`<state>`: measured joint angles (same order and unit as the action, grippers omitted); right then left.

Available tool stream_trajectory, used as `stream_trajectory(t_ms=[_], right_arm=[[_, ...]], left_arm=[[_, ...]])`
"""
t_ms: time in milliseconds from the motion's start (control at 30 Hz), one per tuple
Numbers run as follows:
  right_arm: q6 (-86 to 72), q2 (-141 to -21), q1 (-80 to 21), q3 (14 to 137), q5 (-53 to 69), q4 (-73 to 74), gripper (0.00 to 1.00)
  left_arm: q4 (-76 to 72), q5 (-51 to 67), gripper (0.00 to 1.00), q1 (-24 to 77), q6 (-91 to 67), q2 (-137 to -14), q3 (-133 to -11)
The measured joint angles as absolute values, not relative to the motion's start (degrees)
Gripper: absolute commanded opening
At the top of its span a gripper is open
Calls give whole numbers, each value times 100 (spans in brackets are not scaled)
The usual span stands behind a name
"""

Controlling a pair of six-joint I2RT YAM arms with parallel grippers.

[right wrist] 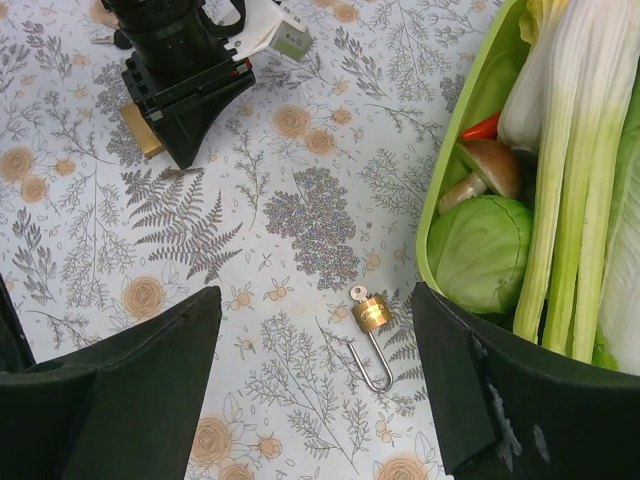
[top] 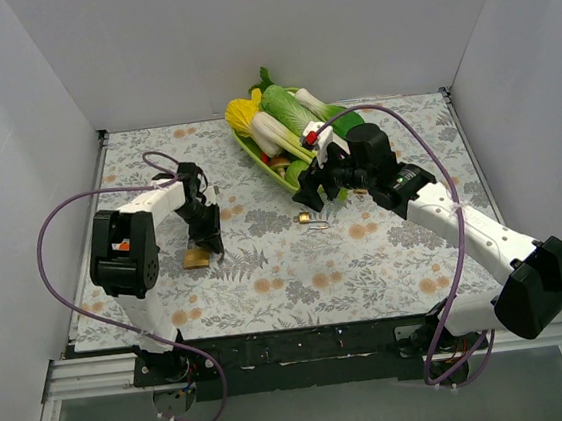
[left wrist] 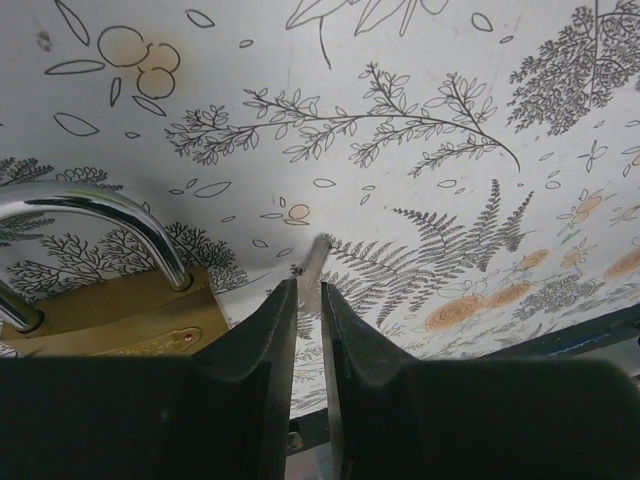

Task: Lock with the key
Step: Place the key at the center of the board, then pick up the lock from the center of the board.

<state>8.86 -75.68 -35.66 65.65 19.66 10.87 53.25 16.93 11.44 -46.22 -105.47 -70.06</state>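
- Top view: your left claw (top: 206, 236) points down at the table, with the big padlock (top: 197, 256) right under its tips. Your right claw (top: 312, 195) hangs above the small padlock (top: 307, 218), and the tray (top: 252, 155) is just behind it.
- Left wrist: the fingers (left wrist: 265, 340) are almost together, and a thin key (left wrist: 313, 262) blade pokes out between them. Cannot tell if the pinch is firm. The big padlock is close on the fingers' left, shackle arching up. Its keyhole is not visible.
- Right wrist: the right claw is wide open and empty. The small padlock lies flat, ahead of and between the fingers, and its shackle looks open. The tray rim is beside the right finger.
- Step, as a guess: lining the key up with the big padlock. The blade is beside the body, not in it.
- Next move calls for a secure pinch. You then have to find the keyhole and aim the tip straight in.
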Motion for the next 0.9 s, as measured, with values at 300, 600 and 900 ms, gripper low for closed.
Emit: stream_trajectory(t_ms=[300,600,900], right_arm=[[878,-7568,-3553,6565,1966,1133,84],[1247,-7631,-3533,6567,2305,1505,77],[2622,-8571,-3684,6632,2445,2545,64]], left_arm=[[5253,1579,45,1146,-4622,-10726,-7008],[5459,2008,85,1144,-4434,-10442,-7865],[5551,3636,98,475,-4180,-9703,-9277]])
